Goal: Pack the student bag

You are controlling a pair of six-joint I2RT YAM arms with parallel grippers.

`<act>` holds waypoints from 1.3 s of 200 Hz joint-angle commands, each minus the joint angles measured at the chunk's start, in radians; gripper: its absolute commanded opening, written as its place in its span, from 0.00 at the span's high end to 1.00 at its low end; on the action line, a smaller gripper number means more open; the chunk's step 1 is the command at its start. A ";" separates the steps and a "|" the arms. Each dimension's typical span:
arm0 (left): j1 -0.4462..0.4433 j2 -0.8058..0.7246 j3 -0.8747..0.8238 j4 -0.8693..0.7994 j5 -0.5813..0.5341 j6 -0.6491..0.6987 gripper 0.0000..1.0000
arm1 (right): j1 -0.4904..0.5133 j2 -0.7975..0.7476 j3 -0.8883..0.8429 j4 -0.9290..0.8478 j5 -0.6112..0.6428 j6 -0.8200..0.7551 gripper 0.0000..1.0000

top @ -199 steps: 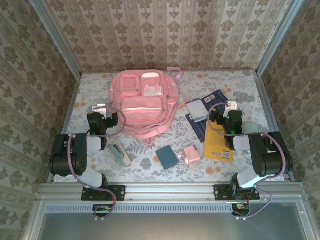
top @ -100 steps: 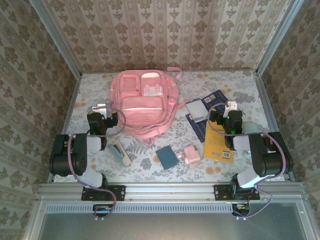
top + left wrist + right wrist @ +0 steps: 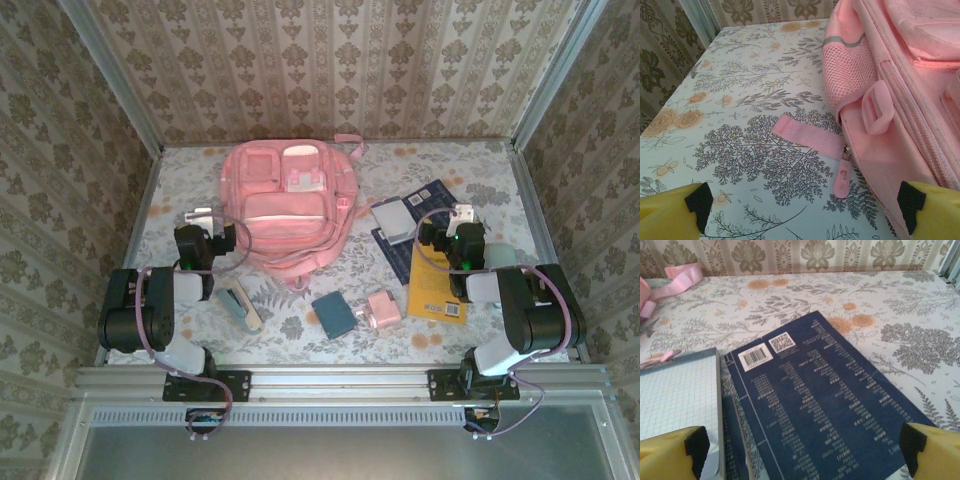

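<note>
- The student bag lies flat on the flowered desk, at the back and left of centre, with its zipped front pockets facing up.
- The left tool is spread wide and holds nothing. It hangs over bare desk just beside the bag's left edge, close to a pink zipper pull and a short pink strap tab.
- The right tool is also spread wide and holds nothing. It is poised over a dark blue book.
- The blue book's cover carries a white barcode label, a QR code and lines of pale print too small to read.
- A grid-ruled pad overlaps the blue book's left edge.
- A yellow book lies near the right arm, with a barcode label at its near end; nothing on it can be read.
- A teal case and a small pink item lie just beside each other near the front.
</note>
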 commanded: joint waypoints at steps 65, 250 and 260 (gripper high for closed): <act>-0.007 -0.013 -0.006 0.018 0.002 0.009 0.00 | 0.000 -0.046 -0.036 0.059 -0.082 -0.034 0.00; -0.613 -0.637 0.832 -1.705 -0.390 -0.445 0.00 | 0.652 -0.653 0.735 -1.348 0.236 0.250 0.00; -0.582 -0.612 0.863 -1.784 -0.357 -0.481 0.00 | 0.638 -0.663 0.752 -1.389 0.227 0.267 0.00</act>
